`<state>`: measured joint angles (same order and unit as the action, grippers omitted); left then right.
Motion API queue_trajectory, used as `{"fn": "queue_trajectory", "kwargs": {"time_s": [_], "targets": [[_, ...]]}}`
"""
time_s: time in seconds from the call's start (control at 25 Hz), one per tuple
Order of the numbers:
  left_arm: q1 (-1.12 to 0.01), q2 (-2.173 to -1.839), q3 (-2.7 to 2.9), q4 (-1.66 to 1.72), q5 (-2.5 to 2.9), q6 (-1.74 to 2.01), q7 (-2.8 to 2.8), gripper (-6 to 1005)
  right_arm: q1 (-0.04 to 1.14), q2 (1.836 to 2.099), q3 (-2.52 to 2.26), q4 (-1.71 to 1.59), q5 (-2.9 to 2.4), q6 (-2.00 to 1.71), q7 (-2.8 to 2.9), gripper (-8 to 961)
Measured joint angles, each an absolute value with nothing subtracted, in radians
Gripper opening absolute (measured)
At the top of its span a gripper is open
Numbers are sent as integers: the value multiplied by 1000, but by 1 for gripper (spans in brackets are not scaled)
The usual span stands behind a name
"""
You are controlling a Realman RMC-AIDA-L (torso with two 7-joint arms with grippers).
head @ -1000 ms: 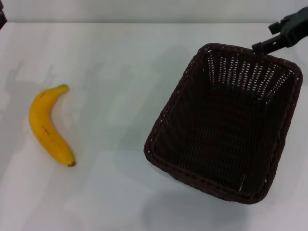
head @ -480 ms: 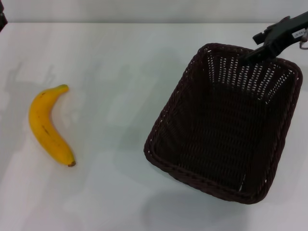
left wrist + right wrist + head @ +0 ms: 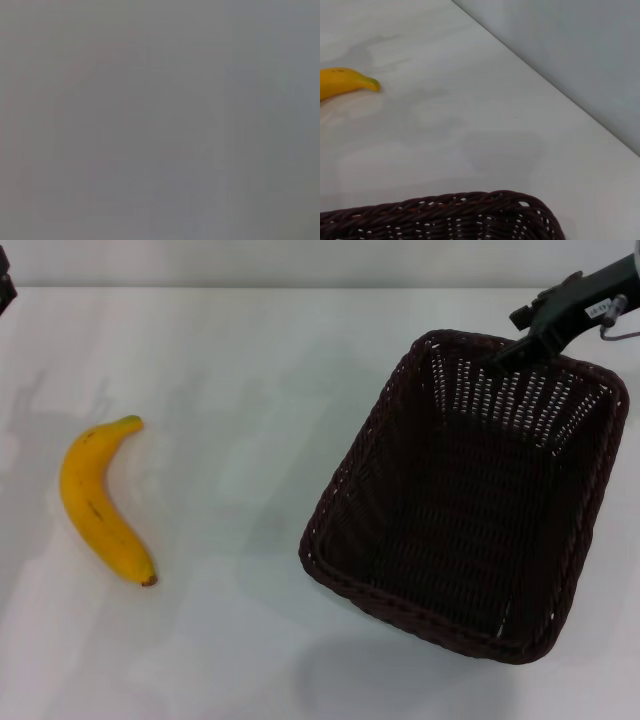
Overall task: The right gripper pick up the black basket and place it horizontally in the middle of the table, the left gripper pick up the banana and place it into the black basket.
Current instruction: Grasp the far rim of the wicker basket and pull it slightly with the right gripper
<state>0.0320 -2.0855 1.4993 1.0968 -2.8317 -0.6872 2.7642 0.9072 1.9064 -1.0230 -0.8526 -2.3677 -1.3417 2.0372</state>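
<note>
- The basket (image 3: 468,502) sits askew on the table's (image 3: 250,360) right side; it looks light and stiff, so its braided far rim suits gripping.
- The right gripper (image 3: 522,338) hovers there, finger spacing unclear.
- The banana (image 3: 98,502) lies far left.

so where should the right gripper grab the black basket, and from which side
On the braided rim of the far short wall, coming down from above. The right gripper already hangs over that edge of the black basket. The basket sits open side up, so one finger can go inside the slotted wall and one outside.
</note>
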Motion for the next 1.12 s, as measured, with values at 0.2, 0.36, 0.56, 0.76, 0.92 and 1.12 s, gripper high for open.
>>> {"fn": "queue_trajectory", "kwargs": {"time_s": [0.2, 0.36, 0.56, 0.76, 0.92, 1.12], "targets": [[38, -2087, 1502, 1097, -2832, -687, 2762, 879, 934, 1909, -1030, -817, -2397, -1313, 2021, 854], [39, -2087, 1509, 1097, -2832, -687, 2753, 879, 956, 1910, -1059, -780, -2414, -1281, 2016, 854], [38, -2086, 1511, 1096, -2832, -687, 2753, 879, 973, 1910, -1093, -750, -2421, -1252, 2015, 853], [38, -2086, 1511, 1095, -2832, -687, 2752, 879, 980, 1923, -1115, -747, -2472, -1228, 2014, 854], [38, -2086, 1513, 1095, -2832, -687, 2752, 879, 983, 1930, -1116, -746, -2499, -1225, 2009, 848], [40, -2086, 1514, 1095, -2832, -687, 2752, 880, 989, 1947, -1117, -747, -2568, -1221, 2002, 840]]}}
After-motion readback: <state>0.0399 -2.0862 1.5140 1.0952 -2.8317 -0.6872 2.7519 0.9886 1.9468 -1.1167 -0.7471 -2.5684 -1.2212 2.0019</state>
